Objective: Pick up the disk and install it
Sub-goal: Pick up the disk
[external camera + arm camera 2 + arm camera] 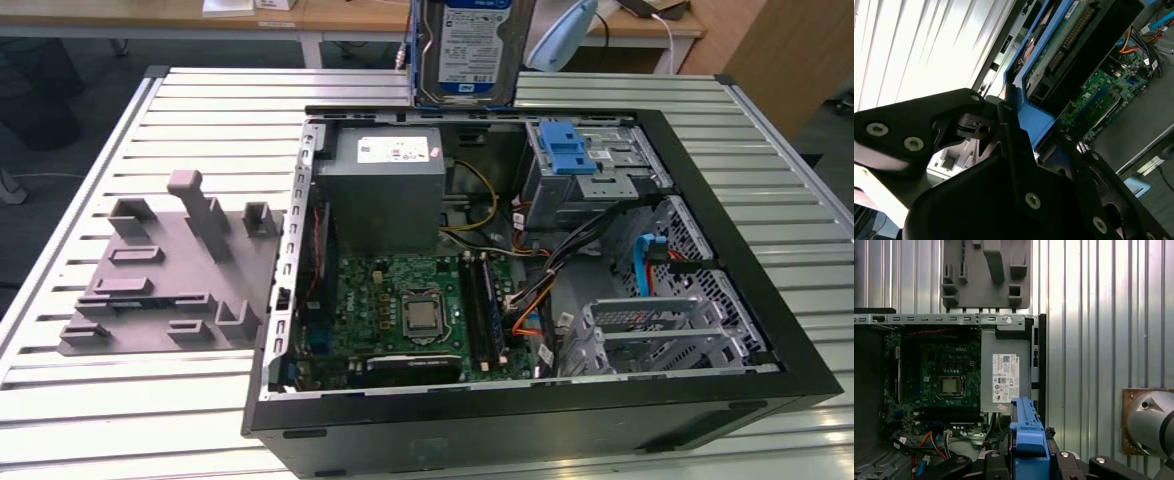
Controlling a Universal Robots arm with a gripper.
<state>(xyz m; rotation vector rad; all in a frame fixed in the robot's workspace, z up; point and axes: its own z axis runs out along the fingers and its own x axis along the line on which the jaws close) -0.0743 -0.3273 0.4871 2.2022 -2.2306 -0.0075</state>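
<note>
Silver rectangular disk (470,45) with blue rails is held clamped in black end effector (1028,456), at 12 o'clock of open black computer case (747,300).

The table (200,110) below me has a top of silver ribbed metal slats, which run across the exterior view from left to right. Two things lie directly on it. A black computer case (534,425) lies on its side with the open face up, covering the middle of the top and the exterior view's right. Just beside it, on the exterior view's left, a flat grey fixture plate (154,280) with upright posts and blocks rests on the slats. I cannot tell whether plate and case touch.
</note>
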